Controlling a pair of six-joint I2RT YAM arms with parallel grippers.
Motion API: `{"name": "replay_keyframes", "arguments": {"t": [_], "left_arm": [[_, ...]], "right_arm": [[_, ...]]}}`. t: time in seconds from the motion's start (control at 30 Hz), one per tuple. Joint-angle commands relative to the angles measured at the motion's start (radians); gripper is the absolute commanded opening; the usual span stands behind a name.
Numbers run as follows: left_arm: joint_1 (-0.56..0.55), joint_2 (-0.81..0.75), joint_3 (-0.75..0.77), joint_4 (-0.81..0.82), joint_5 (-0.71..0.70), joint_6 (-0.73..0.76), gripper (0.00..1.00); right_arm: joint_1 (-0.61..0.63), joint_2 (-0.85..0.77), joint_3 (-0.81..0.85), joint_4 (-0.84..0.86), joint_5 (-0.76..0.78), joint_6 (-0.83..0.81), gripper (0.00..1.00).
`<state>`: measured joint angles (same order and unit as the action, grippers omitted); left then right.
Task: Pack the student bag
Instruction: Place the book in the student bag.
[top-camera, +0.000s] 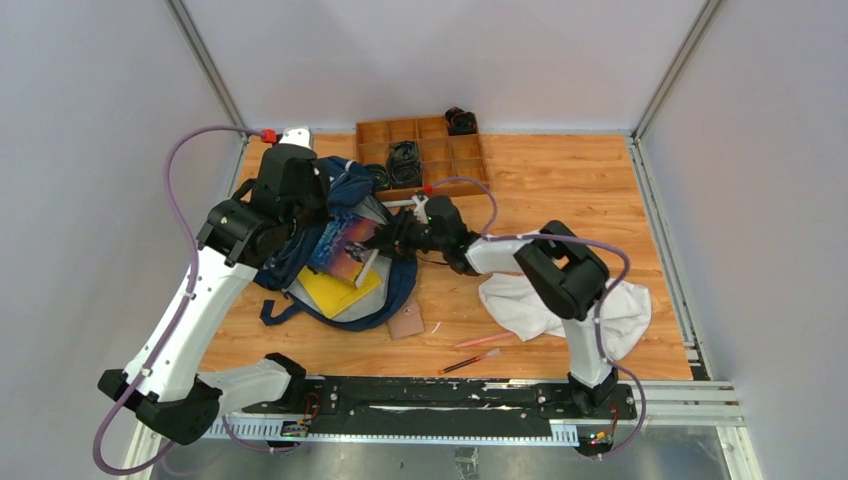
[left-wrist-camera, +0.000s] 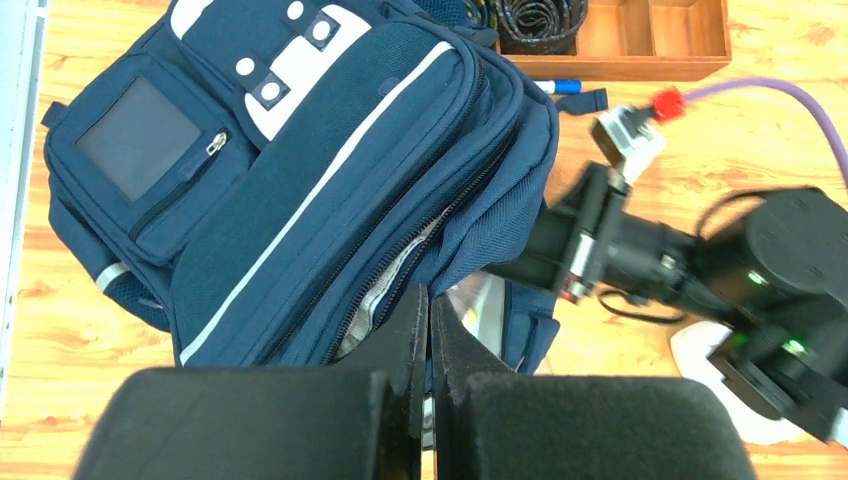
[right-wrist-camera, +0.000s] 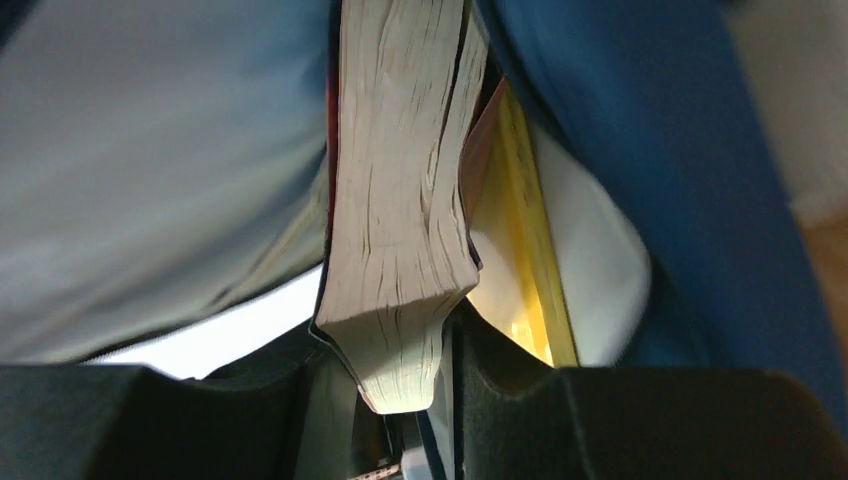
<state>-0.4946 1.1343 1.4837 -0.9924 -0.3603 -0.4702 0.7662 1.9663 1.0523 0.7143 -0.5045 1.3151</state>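
The navy student bag (top-camera: 345, 185) lies open at the table's left, with its grey lining showing. My left gripper (left-wrist-camera: 430, 325) is shut on the fabric edge of the bag (left-wrist-camera: 300, 170) by its zip opening and holds it up. In the top view this gripper (top-camera: 303, 228) sits at the bag's left side. My right gripper (top-camera: 388, 243) is opening around a thick book with a colourful cover (top-camera: 345, 245), which lies partly inside the bag's mouth. In the right wrist view the gripper (right-wrist-camera: 410, 375) has its fingers around the book's page edge (right-wrist-camera: 400, 200). A yellow book (right-wrist-camera: 515, 260) lies beside it inside the bag.
A wooden compartment tray (top-camera: 420, 150) with black cables stands at the back. A white cloth (top-camera: 560, 305) lies under the right arm. Two pencils (top-camera: 480, 345) and a brown card (top-camera: 405, 320) lie near the front. A blue marker (left-wrist-camera: 565, 87) lies by the tray.
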Motion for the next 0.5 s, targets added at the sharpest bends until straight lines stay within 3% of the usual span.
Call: {"name": "replay_keyframes", "arguments": {"t": [0.0, 0.03, 0.07, 0.2, 0.47], "left_arm": [[0.005, -0.056, 0.044, 0.094, 0.017, -0.001, 0.0], [0.005, -0.057, 0.039, 0.094, 0.017, 0.0, 0.0], [0.005, -0.057, 0.034, 0.094, 0.015, -0.001, 0.0], [0.005, -0.054, 0.023, 0.096, 0.004, -0.013, 0.0], [0.005, -0.069, 0.013, 0.101, 0.003, -0.033, 0.0]], "right_arm": [[0.037, 0.084, 0.25, -0.054, -0.063, -0.041, 0.63], [0.038, 0.064, 0.246, -0.107, -0.064, -0.075, 0.87], [0.038, 0.028, 0.22, -0.164, -0.058, -0.128, 0.92], [0.038, -0.114, 0.134, -0.353, -0.01, -0.285, 0.95], [0.11, -0.205, 0.01, -0.361, -0.089, -0.332, 0.97]]}}
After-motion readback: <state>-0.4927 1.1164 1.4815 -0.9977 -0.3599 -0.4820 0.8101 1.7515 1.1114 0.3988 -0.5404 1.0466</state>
